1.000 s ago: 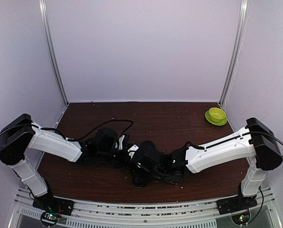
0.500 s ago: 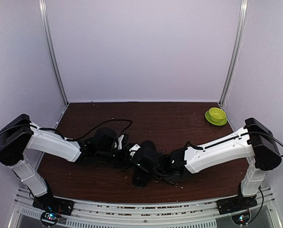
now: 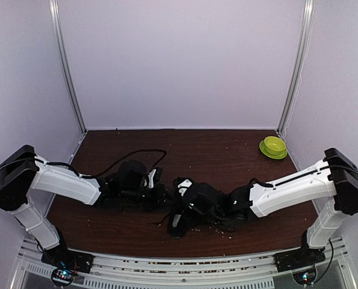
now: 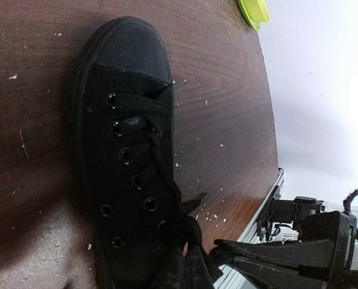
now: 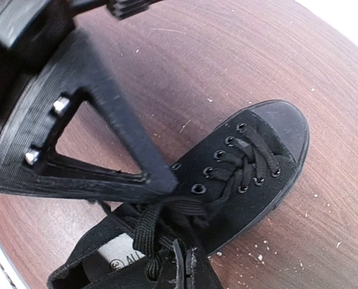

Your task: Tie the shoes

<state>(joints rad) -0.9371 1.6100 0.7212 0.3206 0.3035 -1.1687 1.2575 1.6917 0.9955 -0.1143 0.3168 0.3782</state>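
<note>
A black sneaker [image 3: 175, 223] lies low in the middle of the brown table [image 3: 227, 153], between the two arms. In the left wrist view its toe [image 4: 126, 49] points up and thin black laces [image 4: 159, 165] run down into my left gripper [image 4: 188, 250], which is shut on a lace. The right wrist view shows the toe [image 5: 278, 123] at the right and the pale insole [image 5: 109, 256] lower left. My right gripper [image 5: 183, 256] is shut on a lace loop [image 5: 144, 232] above the tongue. The left gripper's finger [image 5: 115, 129] crosses just above that loop.
A green bowl [image 3: 274, 147] sits at the back right of the table; its rim also shows as the green bowl [image 4: 254, 12]. White crumbs dot the wood near the shoe. A black cable [image 3: 139, 155] loops behind the left arm. A metal rail [image 3: 185, 265] edges the front.
The right gripper has gone from open to shut on a lace. The right arm has drawn back to the right, opening a gap between the two wrists. The left arm barely moved.
</note>
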